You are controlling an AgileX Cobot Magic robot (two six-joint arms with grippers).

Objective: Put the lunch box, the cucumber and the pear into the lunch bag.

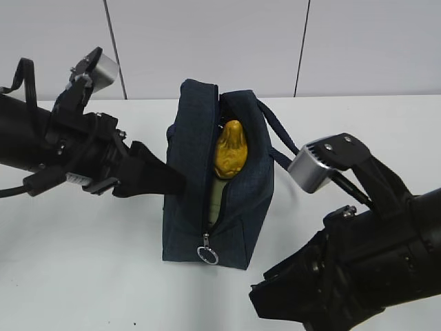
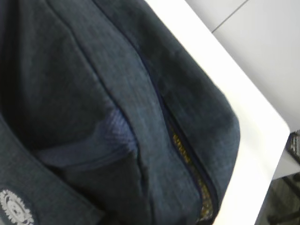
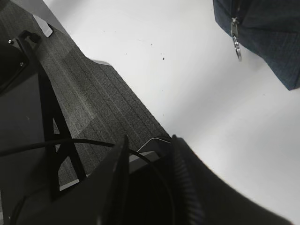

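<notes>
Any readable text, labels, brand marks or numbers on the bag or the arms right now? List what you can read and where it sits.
No text can be read in any view.
Round white gear-like emblem on the lunch bag: a symbol only, blurred, no letters legible.
Small pale sticker on the left arm: too small to read.
Ring pull on the zipper: no marking visible.

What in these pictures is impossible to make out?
- Lunch box: not seen in any view; the lunch bag walls would hide it if it is inside.
- Cucumber: exterior view shows only a pale green strip below the pear.
- Left gripper: tips pressed against the bag, state unclear.
- Right gripper: state unclear.
</notes>
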